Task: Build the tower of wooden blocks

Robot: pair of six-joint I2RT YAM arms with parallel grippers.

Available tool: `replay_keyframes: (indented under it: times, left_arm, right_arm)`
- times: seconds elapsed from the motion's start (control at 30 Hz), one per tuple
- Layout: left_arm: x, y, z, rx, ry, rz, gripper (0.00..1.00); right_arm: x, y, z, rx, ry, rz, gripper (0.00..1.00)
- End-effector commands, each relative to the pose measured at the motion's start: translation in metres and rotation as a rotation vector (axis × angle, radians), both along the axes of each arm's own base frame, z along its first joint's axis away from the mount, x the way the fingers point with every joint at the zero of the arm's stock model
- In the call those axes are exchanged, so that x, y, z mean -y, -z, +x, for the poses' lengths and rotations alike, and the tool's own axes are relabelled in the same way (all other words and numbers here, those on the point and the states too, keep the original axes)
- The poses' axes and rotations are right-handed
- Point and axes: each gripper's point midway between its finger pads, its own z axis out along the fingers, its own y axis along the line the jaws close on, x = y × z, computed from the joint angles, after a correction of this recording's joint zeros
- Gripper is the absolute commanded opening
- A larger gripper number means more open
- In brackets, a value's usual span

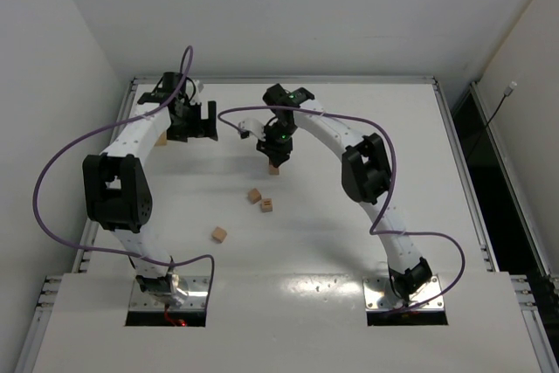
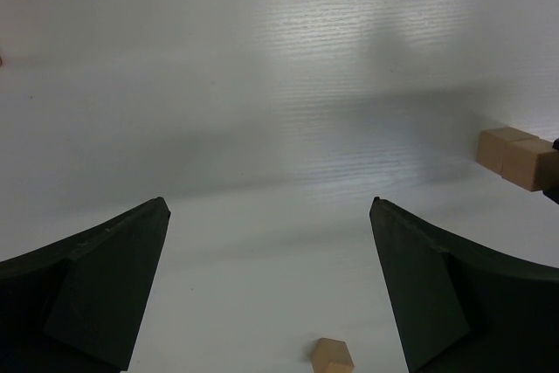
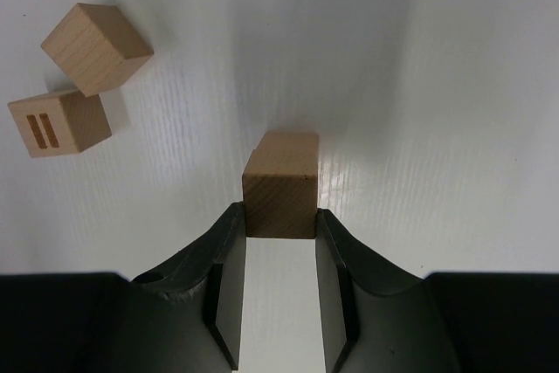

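My right gripper (image 1: 274,156) is shut on a small tan wooden cube (image 3: 279,183), its fingertips pinching the cube's near end in the right wrist view (image 3: 279,216). The cube stands at the table's middle back (image 1: 274,169). In the left wrist view it seems to sit on a second cube (image 2: 500,148). Two loose cubes lie close together nearer the front, one plain (image 3: 96,37) (image 1: 254,195) and one with two dark slots (image 3: 59,122) (image 1: 266,205). Another cube (image 1: 219,234) lies further front left. My left gripper (image 1: 199,124) (image 2: 271,207) is open and empty over bare table.
One more cube (image 1: 162,137) lies beside the left arm near the table's left edge. A small cube (image 2: 333,355) shows low between the left fingers. Purple cables loop over both arms. A raised rim (image 1: 279,80) runs along the table's back.
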Motion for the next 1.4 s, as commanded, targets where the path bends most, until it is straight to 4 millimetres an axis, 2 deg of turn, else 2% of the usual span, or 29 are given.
replay_keyframes:
  times: [0.0, 0.4, 0.57, 0.8, 0.83, 1.03, 1.2, 1.33, 1.37]
  left_arm:
    - [-0.004, -0.011, 0.005, 0.044, 0.002, -0.007, 1.00]
    - [-0.002, -0.007, 0.005, 0.034, 0.007, -0.015, 1.00]
    - [-0.002, -0.007, 0.005, 0.034, 0.007, -0.015, 1.00]
    - [-0.002, -0.007, 0.005, 0.034, 0.007, -0.015, 1.00]
    - [-0.002, -0.007, 0.005, 0.034, 0.007, -0.015, 1.00]
    - [-0.002, -0.007, 0.007, 0.034, 0.007, -0.015, 1.00]
    - [-0.002, -0.007, 0.007, 0.034, 0.007, -0.015, 1.00]
    - [-0.002, -0.007, 0.007, 0.034, 0.007, -0.015, 1.00]
    - [-0.002, -0.007, 0.007, 0.034, 0.007, -0.015, 1.00]
  right_arm:
    - [-0.010, -0.011, 0.009, 0.037, -0.003, 0.039, 0.02]
    - [-0.006, -0.002, 0.006, 0.021, 0.008, 0.020, 0.06]
    - [-0.004, 0.001, 0.005, 0.019, 0.010, 0.007, 0.14]
    - [-0.004, 0.001, 0.005, 0.019, 0.010, 0.007, 0.32]
    - [-0.003, 0.003, 0.003, 0.012, 0.010, 0.002, 0.39]
    - [0.000, -0.004, 0.005, 0.022, 0.017, 0.020, 0.63]
    - [0.000, -0.002, 0.002, 0.009, 0.015, 0.022, 0.65]
    - [-0.002, -0.012, 0.002, 0.020, 0.012, 0.040, 0.67]
    - [-0.001, -0.009, 0.000, 0.013, 0.012, 0.035, 0.67]
